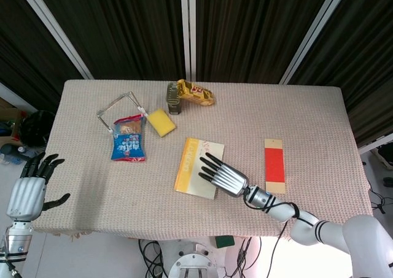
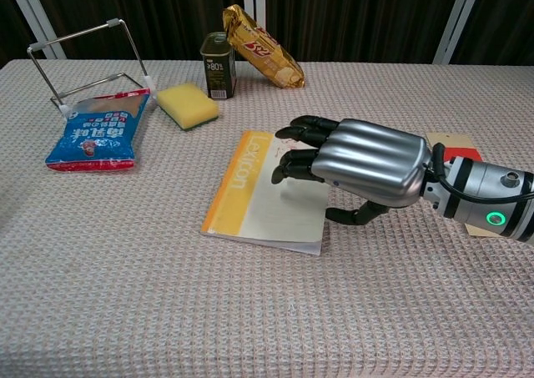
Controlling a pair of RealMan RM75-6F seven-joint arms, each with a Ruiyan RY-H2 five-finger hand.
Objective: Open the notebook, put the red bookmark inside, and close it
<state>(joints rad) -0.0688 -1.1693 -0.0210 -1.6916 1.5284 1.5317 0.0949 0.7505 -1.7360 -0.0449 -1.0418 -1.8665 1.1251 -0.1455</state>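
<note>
The notebook (image 1: 195,166) (image 2: 254,199) lies closed on the table, cream cover with a yellow spine strip, turned at a slant. My right hand (image 1: 222,177) (image 2: 363,163) is stretched palm-down over the notebook's right half. Its fingers (image 2: 302,131) are on the cover and the thumb is beside the right edge; it holds nothing. The red bookmark (image 1: 274,166) (image 2: 460,153), red with a tan top, lies flat to the right of the hand, mostly hidden behind the wrist in the chest view. My left hand (image 1: 27,192) hangs off the table's left side, fingers spread, empty.
At the back left stand a wire stand (image 1: 120,109) (image 2: 83,61), a blue snack bag (image 1: 128,139) (image 2: 98,132), a yellow sponge (image 1: 161,122) (image 2: 188,105), a small can (image 1: 174,99) (image 2: 219,65) and a gold snack packet (image 1: 195,92) (image 2: 260,46).
</note>
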